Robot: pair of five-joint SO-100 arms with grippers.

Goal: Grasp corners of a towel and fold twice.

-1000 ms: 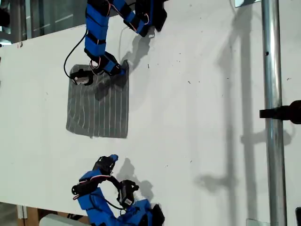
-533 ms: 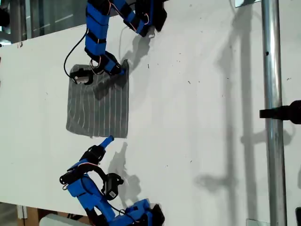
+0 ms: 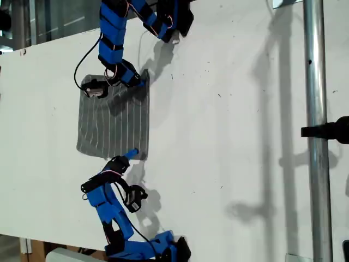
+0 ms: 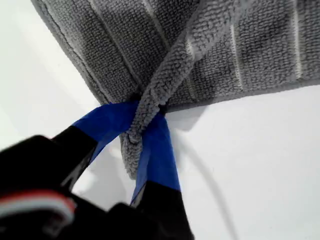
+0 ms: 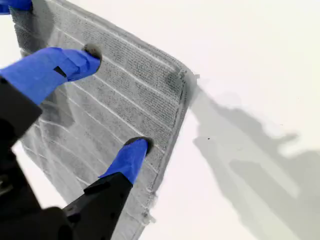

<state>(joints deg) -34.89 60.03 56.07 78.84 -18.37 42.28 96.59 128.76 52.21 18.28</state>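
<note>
White table (image 3: 234, 136), faintly speckled with dark marks. Grey striped towel (image 3: 114, 123) lies flat on it, well apart from the metal pole (image 3: 316, 131) crossing the table.

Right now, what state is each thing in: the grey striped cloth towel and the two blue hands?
Grey striped cloth towel: unfolded, spread on the white table, one corner bunched up.
My first hand: shut, pinching that towel corner.
My second hand: open, fingertips spread over the towel near its edge, gripping nothing.
</note>
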